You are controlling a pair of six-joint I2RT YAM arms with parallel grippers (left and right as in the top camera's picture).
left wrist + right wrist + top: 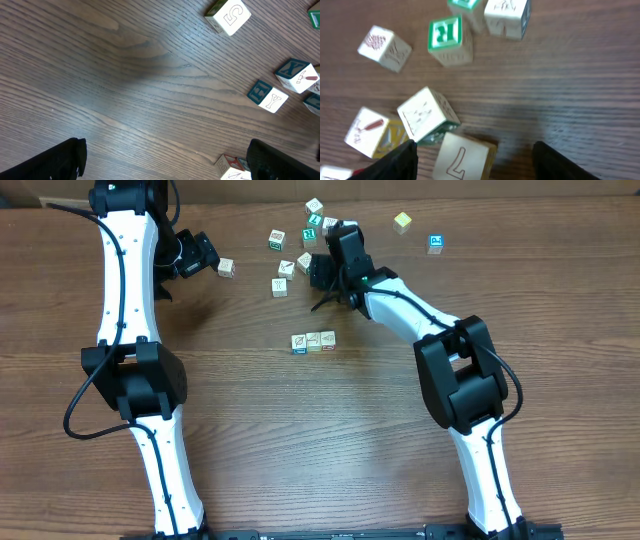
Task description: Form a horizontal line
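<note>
Right wrist: fingers [395,162] open around cube [462,161].

- The row of cubes [313,341] lies on the table [300,440], about midway between the two arms.
- Just behind the row and slightly left sits a single cube [279,285].
- Farther behind the row, well apart from it, lies a loose cluster of cubes [300,235].
- The right gripper [320,272] hangs behind the row at the cluster's near edge, with a cube marked 7 [462,157] between its fingers.
- Behind and far left of the row is the left gripper [207,255], with a lone cube [226,267] just beside it.
- Behind and right of the row lie two outlying cubes [402,221], apart from the cluster.
</note>
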